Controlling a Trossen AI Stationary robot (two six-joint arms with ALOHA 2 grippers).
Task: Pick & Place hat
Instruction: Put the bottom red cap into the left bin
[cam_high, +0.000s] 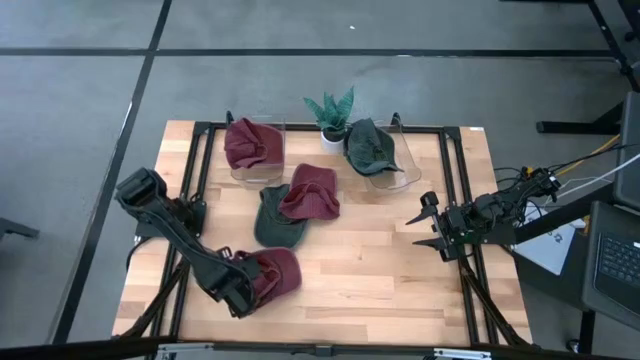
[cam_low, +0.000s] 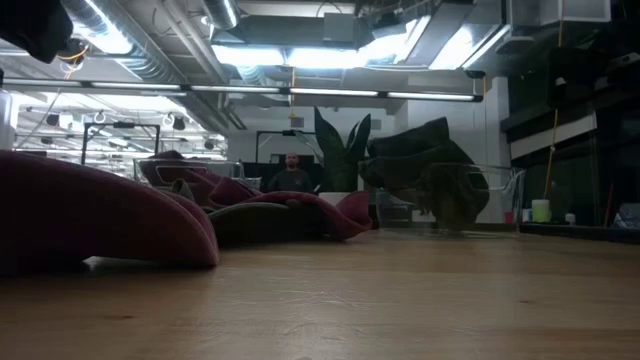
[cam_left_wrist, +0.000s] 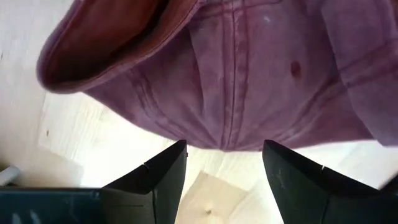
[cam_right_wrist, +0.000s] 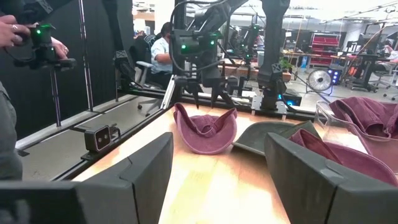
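Hat work comes first at the near edge of our table (cam_high: 400, 290): a maroon hat (cam_high: 275, 272) lies flat on the wood at the front left, and our left gripper (cam_high: 243, 291) sits right at its edge. In the left wrist view the two fingers (cam_left_wrist: 158, 180) stand apart with bare wood between them, the cloth just ahead and not pinched, so we judge this hat is not yet grasped. Farther in, at the middle of the table, a second maroon hat (cam_high: 312, 192) overlaps a dark green hat (cam_high: 274, 217); both wait to be moved. Our right gripper (cam_high: 432, 226) hovers off to the right with its jaws wide and nothing in them. At the far edge, one clear bin (cam_high: 242, 172) holds a maroon hat (cam_high: 250, 143) and the other bin (cam_high: 395, 178) a green hat (cam_high: 372, 146), beside a small potted plant (cam_high: 331, 112). So two look placed and three remain.
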